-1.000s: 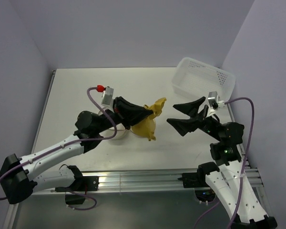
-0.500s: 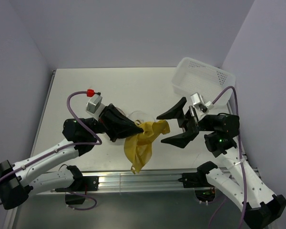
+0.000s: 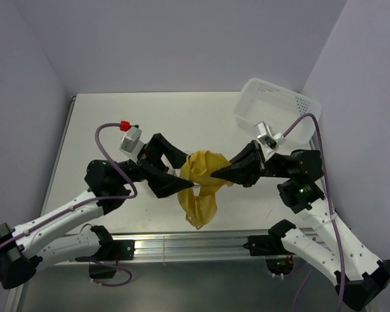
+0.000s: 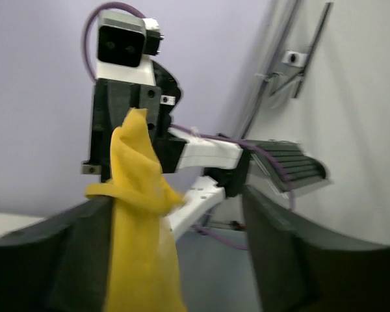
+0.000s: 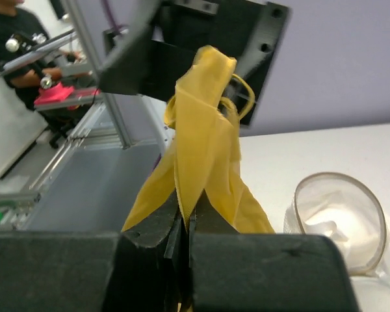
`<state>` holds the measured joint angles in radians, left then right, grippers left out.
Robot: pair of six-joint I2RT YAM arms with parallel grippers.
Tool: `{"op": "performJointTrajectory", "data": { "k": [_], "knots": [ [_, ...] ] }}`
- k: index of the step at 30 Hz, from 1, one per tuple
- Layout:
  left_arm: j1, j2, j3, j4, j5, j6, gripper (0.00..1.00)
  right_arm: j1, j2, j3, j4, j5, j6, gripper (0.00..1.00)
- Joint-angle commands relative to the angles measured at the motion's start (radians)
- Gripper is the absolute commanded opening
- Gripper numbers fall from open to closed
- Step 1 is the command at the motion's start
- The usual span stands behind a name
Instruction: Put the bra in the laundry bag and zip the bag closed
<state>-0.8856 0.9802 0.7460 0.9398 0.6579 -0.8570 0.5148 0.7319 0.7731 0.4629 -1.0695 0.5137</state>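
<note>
- Half a second ago the left gripper [image 3: 192, 173] was pinching the bra [image 3: 201, 192] and the right gripper [image 3: 214, 177] stood wide open beside it. Now the grip has changed sides.
- The right gripper has come in leftward, and its jaws are pressed together on a fold of the yellow fabric. The right wrist view shows the two fingers [image 5: 157, 229] meeting, with the cloth rising out from between them.
- The left gripper has let go. Its jaws stand well apart, with the bra between them.
- In the left wrist view the bra [image 4: 142, 221] hangs nearer one finger [image 4: 49, 260] than the other. I cannot tell whether it touches that finger.
- The bra is off the table [image 3: 117, 123], bunched up between the two grippers. Its lower end droops toward the near edge.
- It now sits higher and more gathered than it did half a second ago, when it trailed down longer.
- The bag [image 5: 338, 218] rests on the table, seen in the right wrist view beside and beyond the bra. Its round mouth is open and the white mesh is slack inside the rim.
- The bra is not in the bag.
- From above, the grippers and the bra cover the bag.
- The basket [image 3: 276, 107] sits at the far right corner of the table, well apart from the bra.
</note>
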Motion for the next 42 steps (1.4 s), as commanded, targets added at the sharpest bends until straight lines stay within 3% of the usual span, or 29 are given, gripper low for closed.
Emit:
{"op": "performJointTrajectory", "data": {
  "k": [1, 3, 8, 12, 15, 21, 31, 37, 42],
  "knots": [
    [0.002, -0.145, 0.007, -0.224, -0.136, 0.136, 0.85, 0.005, 0.006, 0.089, -0.18, 0.108, -0.059, 0.0],
    [0.002, -0.208, 0.007, -0.405, -0.263, 0.209, 0.99, 0.005, 0.008, 0.13, -0.289, 0.155, -0.078, 0.0],
    [0.001, -0.371, 0.0, -0.72, -0.493, 0.321, 0.99, 0.005, 0.049, 0.216, -0.452, 0.184, -0.066, 0.0],
    [0.0, -0.379, -0.025, -0.838, -0.575, 0.354, 0.99, 0.014, 0.087, 0.284, -0.599, 0.244, -0.072, 0.0],
    [-0.009, -0.365, -0.042, -0.848, -0.596, 0.36, 0.99, 0.033, 0.112, 0.344, -0.708, 0.286, -0.11, 0.0],
    [-0.029, -0.339, -0.05, -0.819, -0.644, 0.385, 0.99, 0.053, 0.098, 0.342, -0.733, 0.292, -0.104, 0.0],
    [-0.148, -0.299, -0.137, -0.717, -0.604, 0.507, 0.99, 0.053, 0.104, 0.321, -0.647, 0.171, -0.054, 0.0],
    [-0.225, -0.336, -0.181, -0.74, -0.814, 0.556, 0.99, 0.053, 0.149, 0.368, -0.587, 0.057, -0.011, 0.0],
    [-0.233, -0.315, -0.188, -0.725, -0.848, 0.584, 0.99, 0.054, 0.161, 0.362, -0.52, -0.01, 0.048, 0.0]
  ]
}}
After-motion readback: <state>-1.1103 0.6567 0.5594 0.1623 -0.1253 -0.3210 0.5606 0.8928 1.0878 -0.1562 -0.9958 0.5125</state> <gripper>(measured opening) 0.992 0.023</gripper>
